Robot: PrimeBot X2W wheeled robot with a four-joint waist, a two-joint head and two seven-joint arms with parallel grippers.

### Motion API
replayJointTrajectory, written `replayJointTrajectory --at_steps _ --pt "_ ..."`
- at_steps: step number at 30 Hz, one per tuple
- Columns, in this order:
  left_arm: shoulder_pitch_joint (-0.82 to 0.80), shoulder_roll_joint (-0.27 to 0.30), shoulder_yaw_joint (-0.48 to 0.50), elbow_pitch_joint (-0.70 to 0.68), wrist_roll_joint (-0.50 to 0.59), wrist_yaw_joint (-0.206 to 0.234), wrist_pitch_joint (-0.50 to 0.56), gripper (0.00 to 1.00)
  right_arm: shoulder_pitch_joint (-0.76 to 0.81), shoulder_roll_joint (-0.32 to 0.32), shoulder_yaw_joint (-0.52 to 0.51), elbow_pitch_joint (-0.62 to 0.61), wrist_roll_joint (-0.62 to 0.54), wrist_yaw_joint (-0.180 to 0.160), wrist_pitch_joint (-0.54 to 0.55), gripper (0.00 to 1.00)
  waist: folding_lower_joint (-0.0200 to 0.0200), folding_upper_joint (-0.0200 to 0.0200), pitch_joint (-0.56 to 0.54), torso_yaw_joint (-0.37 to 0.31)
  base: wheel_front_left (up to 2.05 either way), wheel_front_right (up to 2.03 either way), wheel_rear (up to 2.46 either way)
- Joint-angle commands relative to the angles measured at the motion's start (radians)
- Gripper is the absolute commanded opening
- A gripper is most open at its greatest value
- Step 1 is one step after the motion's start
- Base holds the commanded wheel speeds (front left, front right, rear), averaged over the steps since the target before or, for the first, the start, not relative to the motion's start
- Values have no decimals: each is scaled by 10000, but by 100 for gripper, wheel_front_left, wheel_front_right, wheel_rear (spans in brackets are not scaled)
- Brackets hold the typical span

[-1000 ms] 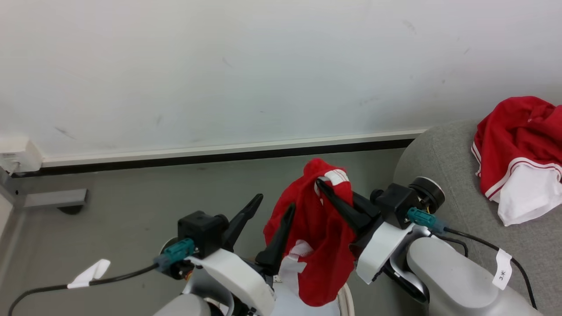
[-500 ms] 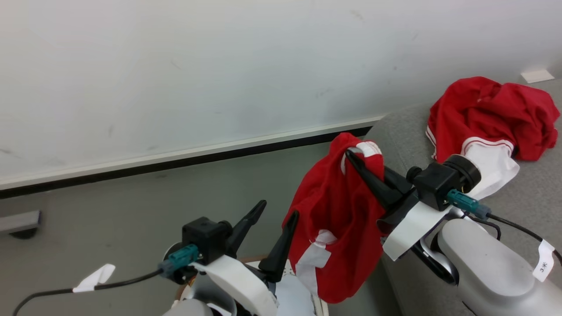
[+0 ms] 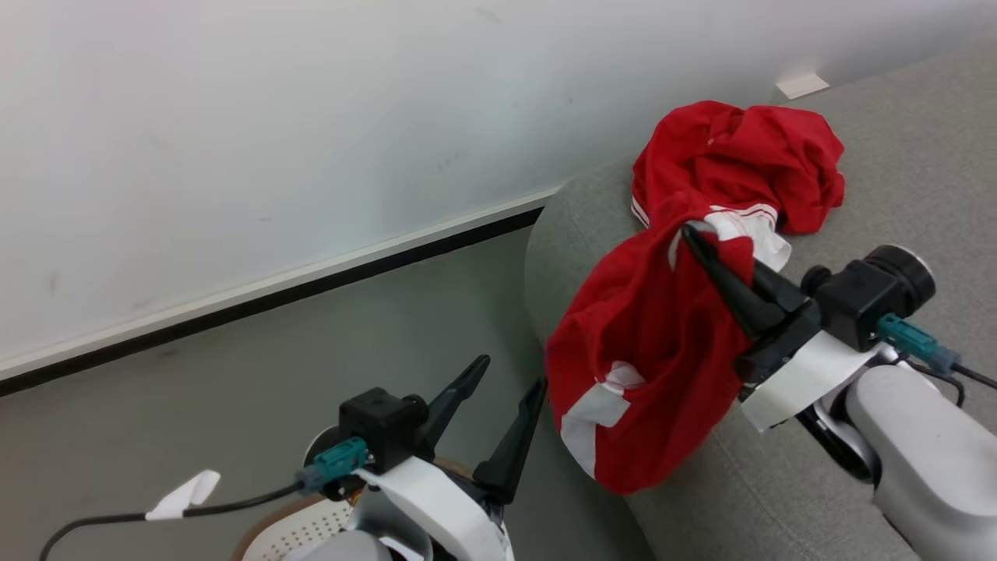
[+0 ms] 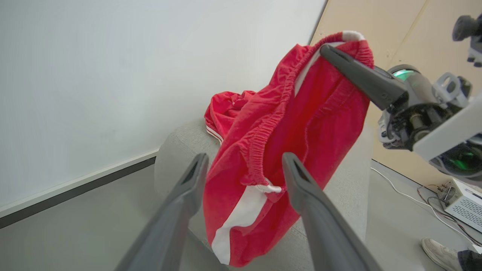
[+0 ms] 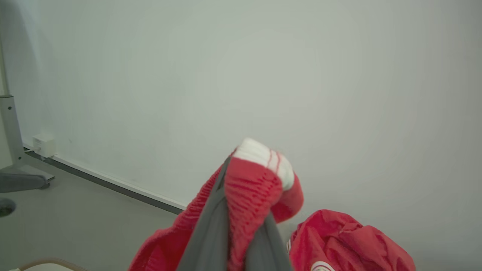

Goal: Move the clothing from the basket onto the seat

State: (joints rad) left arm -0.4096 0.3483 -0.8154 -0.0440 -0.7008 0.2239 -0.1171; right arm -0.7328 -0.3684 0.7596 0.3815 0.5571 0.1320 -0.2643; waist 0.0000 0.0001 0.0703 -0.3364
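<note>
My right gripper [image 3: 689, 234] is shut on the elastic waistband of a red piece of clothing [image 3: 646, 351] with a white stripe. It hangs in the air against the rounded edge of the grey seat [image 3: 896, 179]. A second red and white garment [image 3: 748, 164] lies crumpled on the seat behind it. The left gripper [image 3: 510, 372] stands open and empty, lower and to the left, over the perforated cream basket [image 3: 304, 530] with its brown rim. In the left wrist view the hanging clothing [image 4: 286, 124] fills the space beyond the open fingers [image 4: 180, 195]. Red waistband fabric [image 5: 252, 180] bunches over the right fingertips.
A white wall with a dark baseboard [image 3: 273, 284] runs behind grey floor. A person's shoe [image 4: 438, 250] and a white box with cables [image 4: 463, 201] sit on the floor beyond the seat. A grey stand foot [image 5: 19, 182] and a wall socket box [image 5: 43, 145] are far left.
The head camera has swung right, bringing the seat into the middle. My right gripper has carried the hanging clothing from beside the basket to the seat's edge. The left gripper stays open.
</note>
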Motion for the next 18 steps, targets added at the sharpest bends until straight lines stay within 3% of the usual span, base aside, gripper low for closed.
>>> replayJointTrajectory --at_steps 1,10,18 --pt "-71 4 -5 17 97 -35 -42 100 147 -132 -135 -83 -3 -26 -1 0 0 -1 44 -194 0 0 0" --pt "-373 -15 -117 77 223 -114 58 100 361 -749 -1102 -529 34 -26 -1 0 0 -1 477 -147 0 0 0" --pt "-1755 -55 -230 -157 740 -276 584 100 -831 -1476 -2680 -801 47 -26 1 0 0 -1 2451 625 0 0 0"
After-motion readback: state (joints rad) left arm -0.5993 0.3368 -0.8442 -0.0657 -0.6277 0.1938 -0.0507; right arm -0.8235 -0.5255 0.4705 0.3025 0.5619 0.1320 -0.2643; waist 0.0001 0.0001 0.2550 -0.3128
